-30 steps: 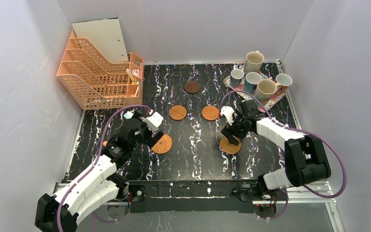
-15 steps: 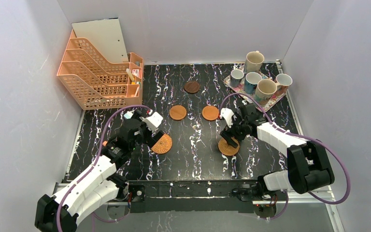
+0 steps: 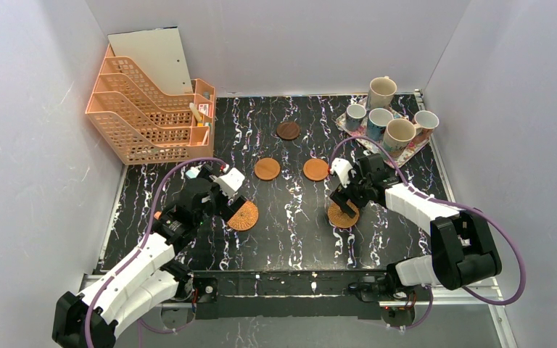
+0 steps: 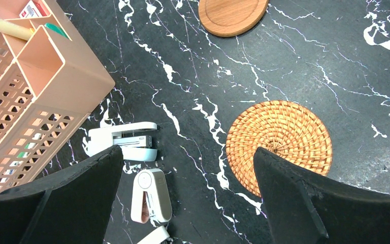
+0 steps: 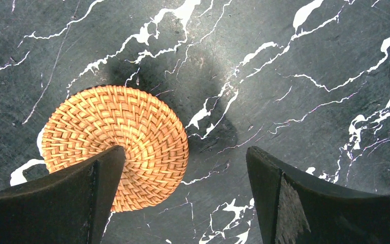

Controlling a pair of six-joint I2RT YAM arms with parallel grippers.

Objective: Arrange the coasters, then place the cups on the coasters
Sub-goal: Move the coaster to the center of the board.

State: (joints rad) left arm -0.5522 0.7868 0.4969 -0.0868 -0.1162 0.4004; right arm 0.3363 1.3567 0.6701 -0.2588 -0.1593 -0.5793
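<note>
While all five coasters lie flat on the black marbled tabletop [image 3: 297,239], none of them carries a cup, so I judge the task to be no further than the end of its first half. The dark brown coaster [image 3: 288,130] sits farthest from the arms. The left wooden coaster [image 3: 267,169] and right wooden coaster [image 3: 316,170] lie side by side nearer in. The left wicker coaster [image 3: 244,216] and right wicker coaster [image 3: 343,217] lie nearest and widest apart, so the five make a rough V, all apart from one another. Whether this layout counts as finished I cannot say. The right gripper [image 5: 183,168] hangs low over the right wicker coaster with its fingers spread wide and nothing between them, one finger overlapping the disc's edge in the wrist view. That suggests this disc is the one being set or nudged. The left gripper [image 4: 185,168] is likewise spread wide and holds nothing, hovering beside the left wicker coaster. The cups are all on the floral tray [image 3: 412,150] at the far right corner: the far beige cup [image 3: 381,91], the near beige cup [image 3: 399,134], the two blue cups [image 3: 379,119] and the brownish-orange cup [image 3: 426,122]. All five cup placements are left to do.
</note>
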